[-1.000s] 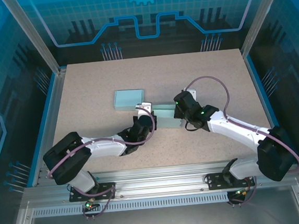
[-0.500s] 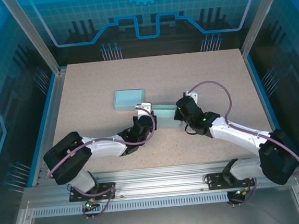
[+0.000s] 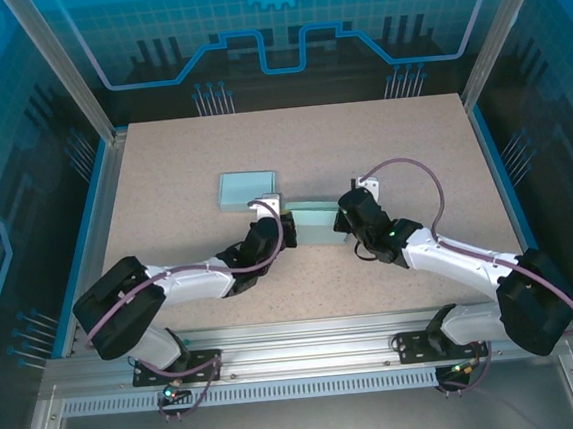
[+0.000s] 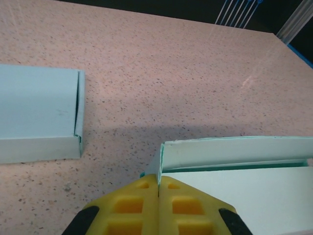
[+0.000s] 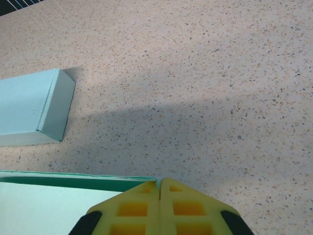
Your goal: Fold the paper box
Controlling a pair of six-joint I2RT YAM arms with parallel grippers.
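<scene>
Speckled beige worktop [image 3: 411, 143] inside a blue-lit enclosure with aluminium rails round it, arms coming in from the near edge.

I'll place everything off the open paper box [image 3: 315, 222], which sits about mid-worktop, a pale teal tray with thin upright walls and a darker green inner rim.

Starting left of it, the left arm [image 3: 187, 280] lies low across the worktop and reaches up to the box's left end. Up and to the left of the open box, a bit farther from the arm bases, there's a second box [image 3: 247, 190], same pale teal, closed up flat. It's near the open box but not touching it, with a strip of bare worktop in between.

The left gripper [image 4: 158, 187] is right at the open box's left end. Its yellow jaws are pressed together, with the thin end wall of the box pinched in the seam between them.

On the box's right end is the right gripper [image 5: 160, 188], yellow jaws closed tight with no gap. The tips sit right against the rim corner there, but I honestly can't tell if any card is actually caught between them or if they're just butted up to it. The right arm [image 3: 451, 255] trails off to the right of the box.
</scene>
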